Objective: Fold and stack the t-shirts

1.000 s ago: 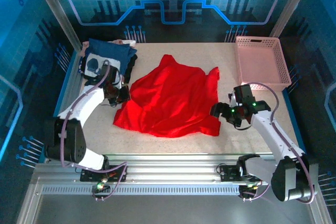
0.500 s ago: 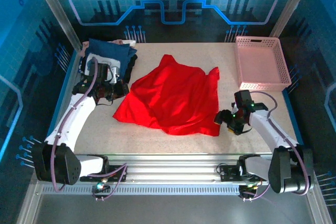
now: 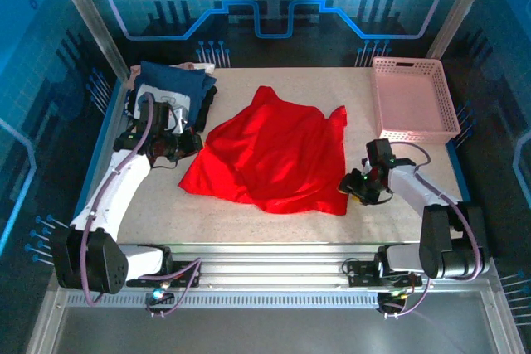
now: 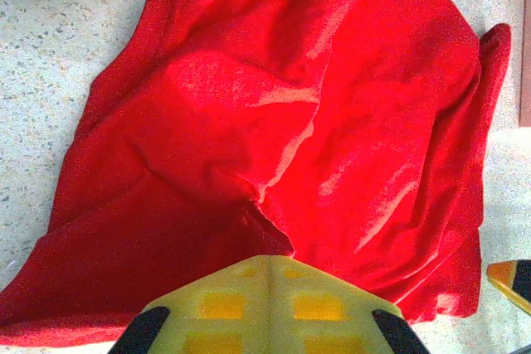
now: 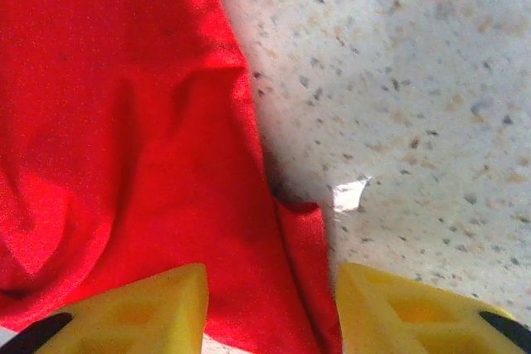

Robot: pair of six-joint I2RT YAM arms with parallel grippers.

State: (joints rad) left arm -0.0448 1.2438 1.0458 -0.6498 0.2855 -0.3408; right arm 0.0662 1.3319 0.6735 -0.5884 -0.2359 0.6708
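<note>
– Speckled table, blue walls behind. Where is the red t-shirt?
– I see it lying crumpled in the middle of the table. The navy t-shirt lies in the far left corner, and the pink basket is far right.
– And your grippers?
– My right gripper is open, with its fingers on either side of the red shirt's near right edge. My left gripper is squeezed closed, raised well above the table near the shirt's left edge. It may be pinching cloth, but I can't tell.
</note>
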